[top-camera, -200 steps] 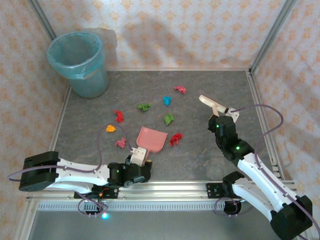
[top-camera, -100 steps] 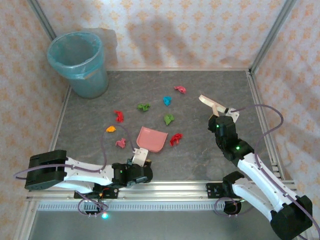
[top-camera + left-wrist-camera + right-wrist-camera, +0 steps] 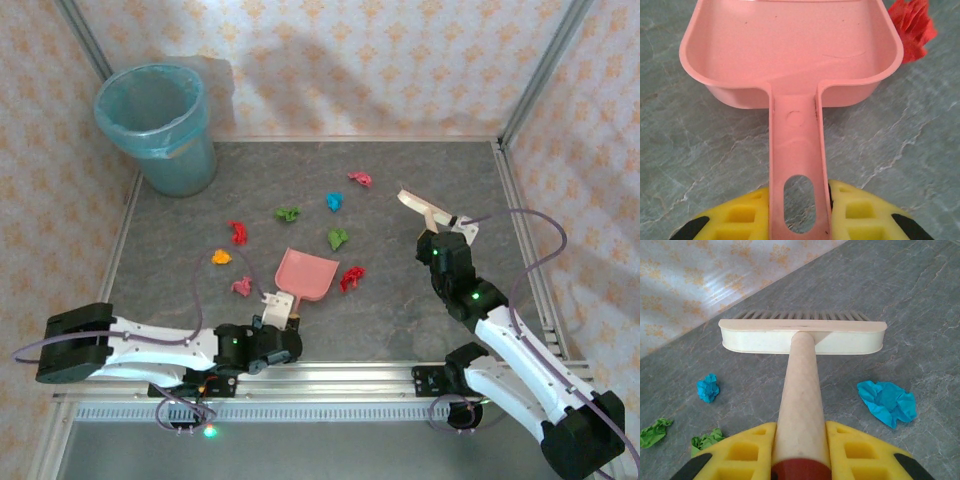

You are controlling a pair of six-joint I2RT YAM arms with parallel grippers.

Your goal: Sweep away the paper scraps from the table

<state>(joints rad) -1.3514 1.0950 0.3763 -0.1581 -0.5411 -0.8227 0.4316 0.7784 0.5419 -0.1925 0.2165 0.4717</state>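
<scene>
Several crumpled paper scraps lie on the dark marbled table: red, orange, pink, green, blue, pink, green and red. A pink dustpan rests flat among them. My left gripper is shut on the dustpan's handle, yellow pads pressed to both its sides, with a red scrap beside the pan's right corner. My right gripper is shut on a cream brush, held above the table near a blue scrap.
A blue-lined bin stands at the back left corner. Aluminium rails edge the table and patterned walls close it in. More scraps, blue and green, lie left of the brush.
My left gripper has closed onto the dustpan's handle, and the dustpan has turned slightly. The right arm and brush have not moved.
</scene>
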